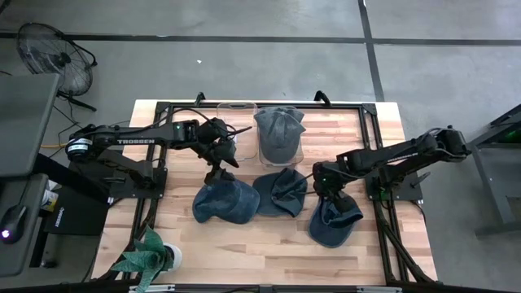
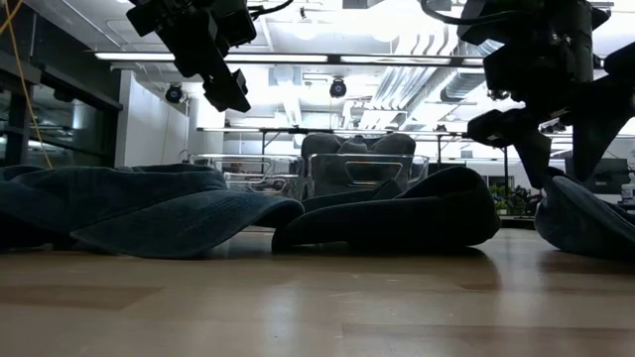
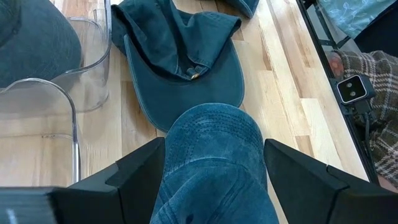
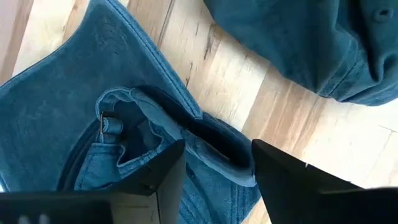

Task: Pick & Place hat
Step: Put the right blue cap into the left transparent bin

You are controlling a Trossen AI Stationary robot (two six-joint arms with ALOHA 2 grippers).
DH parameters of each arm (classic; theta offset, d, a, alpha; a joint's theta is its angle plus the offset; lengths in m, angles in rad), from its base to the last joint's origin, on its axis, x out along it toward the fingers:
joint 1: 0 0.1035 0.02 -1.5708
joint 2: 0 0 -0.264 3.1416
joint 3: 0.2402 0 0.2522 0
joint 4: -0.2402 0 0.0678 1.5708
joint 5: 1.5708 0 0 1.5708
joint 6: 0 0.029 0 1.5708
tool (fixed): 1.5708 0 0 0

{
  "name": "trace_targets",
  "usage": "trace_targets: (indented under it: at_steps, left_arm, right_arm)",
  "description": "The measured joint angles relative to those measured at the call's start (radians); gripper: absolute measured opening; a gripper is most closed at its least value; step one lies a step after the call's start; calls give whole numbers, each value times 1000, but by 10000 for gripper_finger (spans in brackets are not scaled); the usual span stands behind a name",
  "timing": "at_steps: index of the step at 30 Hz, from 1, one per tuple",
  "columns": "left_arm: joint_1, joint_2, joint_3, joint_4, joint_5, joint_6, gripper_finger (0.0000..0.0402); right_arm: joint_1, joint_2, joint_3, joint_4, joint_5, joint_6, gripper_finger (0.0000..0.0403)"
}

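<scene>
Three dark blue denim hats lie on the wooden table, and a fourth (image 1: pixel 279 130) sits in a clear bin. My left gripper (image 1: pixel 218 172) (image 3: pixel 213 146) hangs open above the left hat (image 1: pixel 228 203) (image 3: pixel 214 186), clear of it in the low view (image 2: pixel 230 94). The middle hat (image 1: pixel 281 194) (image 3: pixel 186 68) lies beside it. My right gripper (image 1: pixel 328 194) (image 4: pixel 217 149) is open and low over the right hat (image 1: pixel 335 224) (image 4: pixel 74 112). Its fingers stand either side of that hat's raised rear rim near the strap. My right gripper comes from above, pointing down, with a fold of the right hat's rear rim (image 4: pixel 214 140) between its open fingers. I cannot tell whether the fingers touch the cloth. The hat rests on the table.
Two clear bins stand at the far side: the left one (image 1: pixel 236 130) holds nothing, the right one (image 1: pixel 286 156) holds the hat. A potted plant (image 1: pixel 151 256) sits at the near left corner. A black frame rail (image 1: pixel 244 106) runs around the table. A plaid sleeve (image 3: pixel 373 81) shows beyond the table edge.
</scene>
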Motion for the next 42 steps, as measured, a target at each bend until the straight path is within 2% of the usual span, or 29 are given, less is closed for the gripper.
trace_targets:
  at_steps: [11,20,30,42]
  left_arm:
    - [0,0,0,0,0,-3,271]
    - [0,0,0,0,0,-4,271]
    - [0,0,0,1,-1,-24,271]
    - [0,0,0,53,3,-85,271]
  right_arm:
    - [0,0,0,0,-21,0,111]
    - [0,0,0,-3,-23,0,14]
    - [2,1,38,-60,41,70,8]
    - [61,1,290,-334,260,64,3]
